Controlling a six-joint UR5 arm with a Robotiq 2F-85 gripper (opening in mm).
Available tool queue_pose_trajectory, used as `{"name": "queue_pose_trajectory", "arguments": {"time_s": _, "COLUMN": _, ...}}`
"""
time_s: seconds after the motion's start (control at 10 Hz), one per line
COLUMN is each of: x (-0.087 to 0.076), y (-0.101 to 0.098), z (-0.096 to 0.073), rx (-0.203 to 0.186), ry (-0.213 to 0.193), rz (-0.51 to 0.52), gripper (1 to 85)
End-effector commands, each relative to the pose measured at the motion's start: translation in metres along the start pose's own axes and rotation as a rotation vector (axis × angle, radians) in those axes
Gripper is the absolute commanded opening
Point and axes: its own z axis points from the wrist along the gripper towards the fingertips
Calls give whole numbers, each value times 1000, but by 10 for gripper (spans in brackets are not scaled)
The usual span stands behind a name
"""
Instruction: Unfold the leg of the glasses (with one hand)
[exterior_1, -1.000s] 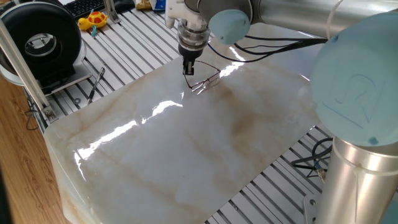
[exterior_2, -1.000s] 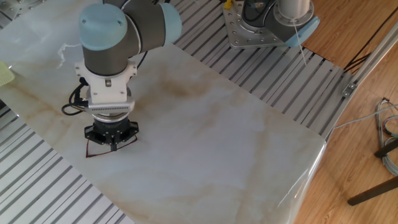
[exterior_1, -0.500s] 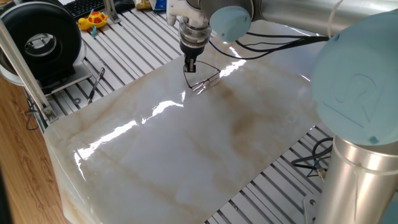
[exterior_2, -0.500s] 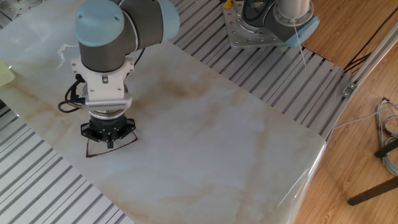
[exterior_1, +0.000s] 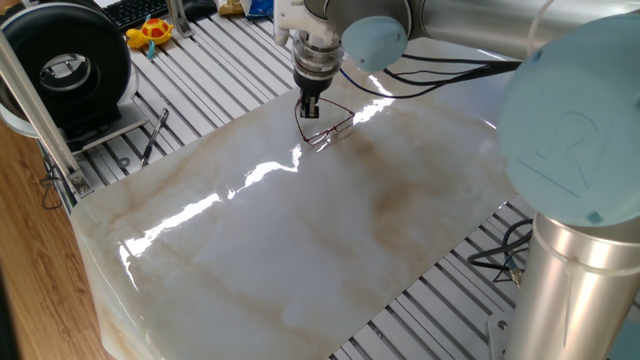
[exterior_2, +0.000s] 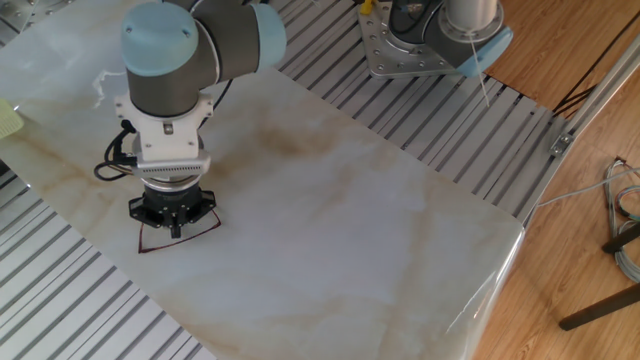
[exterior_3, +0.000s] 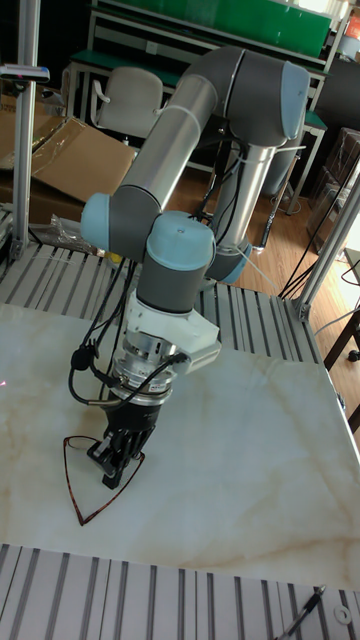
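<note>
- Gripper (exterior_3: 117, 462) at lower left of the tall view, pointing down; fingers drawn near together just over the slab, though whether pinching the wire cannot be told.
- Glasses (exterior_3: 88, 500) flat on the slab at the fingertips, thin dark-red frame and arms opening into a V; same spot at left in the other fixed view (exterior_2: 160, 240), upper centre in one fixed view (exterior_1: 325, 125).
- Marble slab (exterior_1: 300, 250) pale, brown-veined, glossy, lying on ribbed aluminium table (exterior_2: 60, 290).
- Dark pen-like tool (exterior_1: 153, 137) on the ribs, at left in one fixed view and lower right in the tall view; only in that fixed view: black round fan (exterior_1: 65, 60) upper left, yellow toy (exterior_1: 150, 32) at top.
- Only in the tall view: chairs (exterior_3: 128, 100), cardboard (exterior_3: 70, 160), green-topped bench (exterior_3: 190, 35) far behind.
</note>
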Motion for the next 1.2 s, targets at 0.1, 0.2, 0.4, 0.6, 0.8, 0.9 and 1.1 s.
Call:
{"name": "queue_pose_trajectory", "arguments": {"time_s": 0.1, "x": -16, "y": 6, "z": -1, "rx": -28, "ry": -41, "rz": 16, "gripper": 13}}
{"name": "queue_pose_trajectory", "arguments": {"time_s": 0.2, "x": -22, "y": 9, "z": -2, "rx": -36, "ry": -46, "rz": 18, "gripper": 13}}
{"name": "queue_pose_trajectory", "arguments": {"time_s": 0.4, "x": -33, "y": 15, "z": -4, "rx": -44, "ry": -48, "rz": 30, "gripper": 13}}
{"name": "queue_pose_trajectory", "arguments": {"time_s": 0.6, "x": -36, "y": 18, "z": -6, "rx": -47, "ry": -52, "rz": 34, "gripper": 13}}
{"name": "queue_pose_trajectory", "arguments": {"time_s": 0.8, "x": -31, "y": 14, "z": -8, "rx": -36, "ry": -41, "rz": 23, "gripper": 13}}
{"name": "queue_pose_trajectory", "arguments": {"time_s": 0.9, "x": -28, "y": 13, "z": -9, "rx": -36, "ry": -39, "rz": 21, "gripper": 13}}
{"name": "queue_pose_trajectory", "arguments": {"time_s": 1.1, "x": -22, "y": 14, "z": -16, "rx": -40, "ry": -21, "rz": 24, "gripper": 13}}
